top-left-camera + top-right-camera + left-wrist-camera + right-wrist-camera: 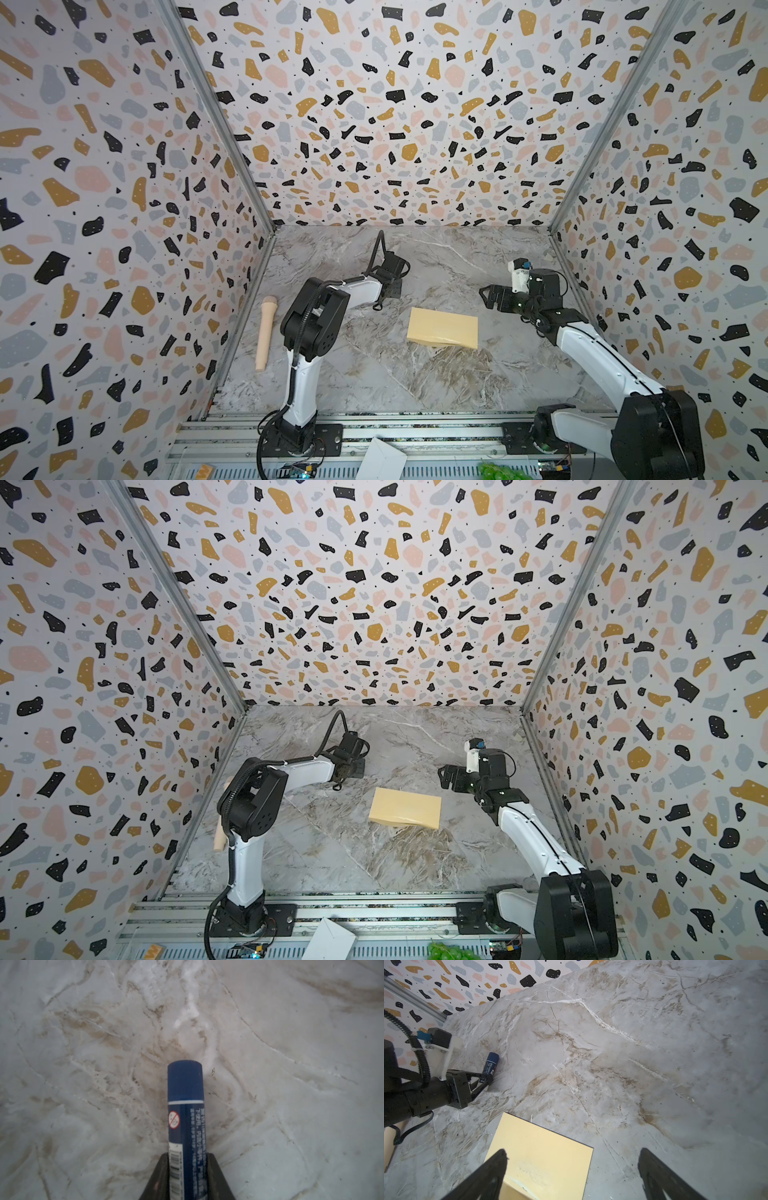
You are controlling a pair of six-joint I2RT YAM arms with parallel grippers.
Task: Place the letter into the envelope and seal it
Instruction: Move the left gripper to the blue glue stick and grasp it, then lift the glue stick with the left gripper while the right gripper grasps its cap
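The marble-look surface (pixel 374 374) is boxed in by 3 terrazzo-print walls (pixel 374 104). An aluminium rail (pixel 415 432) runs along its near edge, and both arms are bolted to it.

The envelope (pixel 442 328) lies flat about mid-surface, a touch toward the right edge, with bare marble on every side of it.

The left gripper (pixel 187 1156) is down low between the envelope and the far left corner. Its 2 fingers are drawn in against the sides of a blue glue stick (pixel 185 1103), which pokes out past the tips over the marble. The right gripper (pixel 572 1150) hangs near the envelope's far right corner, jaws spread wide with nothing between them.

A beige rod (pixel 266 332) lies along the left edge, well apart from the envelope. A white paper (pixel 380 459) and something green (pixel 498 471) sit by the rail. The far stretch of the surface and the near middle are open.
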